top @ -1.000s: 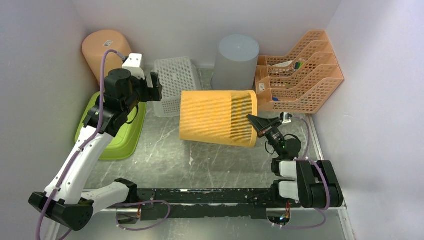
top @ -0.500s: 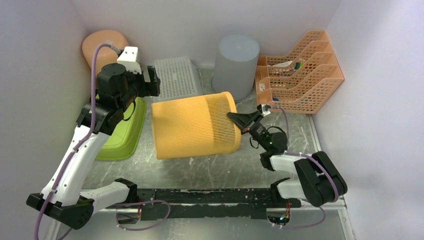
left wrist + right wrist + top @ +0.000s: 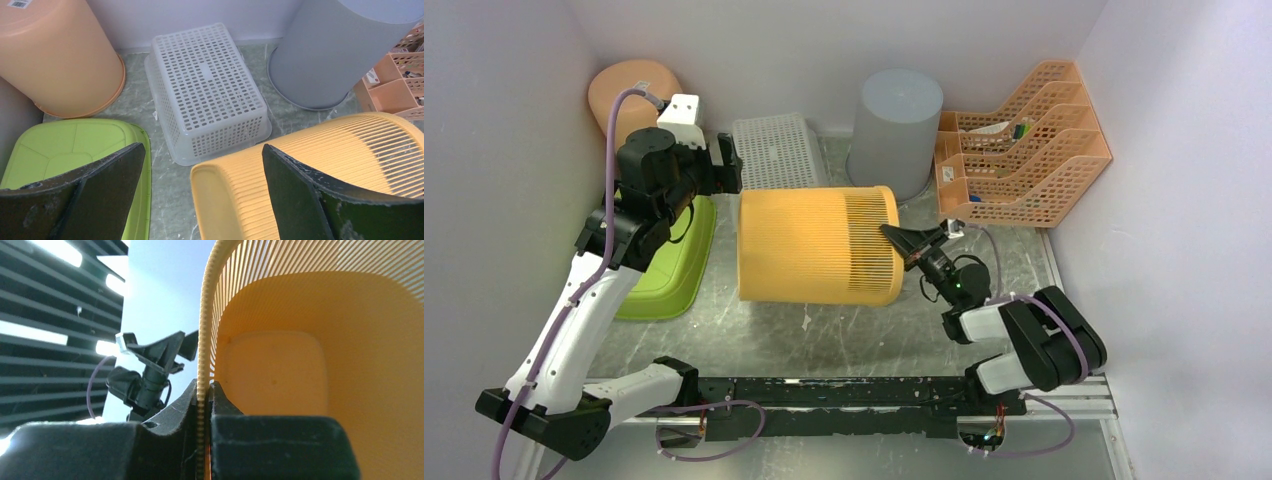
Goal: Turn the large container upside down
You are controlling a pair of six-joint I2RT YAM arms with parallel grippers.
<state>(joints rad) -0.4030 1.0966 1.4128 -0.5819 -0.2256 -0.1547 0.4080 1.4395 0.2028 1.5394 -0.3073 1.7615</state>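
The large container (image 3: 819, 247) is a yellow-orange slatted basket lying on its side, closed base to the left and open mouth to the right. My right gripper (image 3: 902, 243) is shut on the mouth's rim. In the right wrist view the thin ribbed rim is pinched between the two fingers of the right gripper (image 3: 202, 390), and the container's inside (image 3: 300, 340) fills the right half. My left gripper (image 3: 724, 165) hangs open above the base end, touching nothing. From the left wrist view, the container's base corner (image 3: 225, 200) lies below the wide-open left gripper (image 3: 202, 150).
A grey bin (image 3: 896, 120) stands upside down just behind the container. Left of it are a white perforated basket (image 3: 774, 150) and a peach bin (image 3: 629, 90). A green tub (image 3: 669, 265) lies at the left, an orange file organiser (image 3: 1024, 145) at the back right. Walls enclose three sides.
My right gripper has carried the container to the left by its rim, and the container now lies squarer across the table. The left gripper rose slightly, still open.
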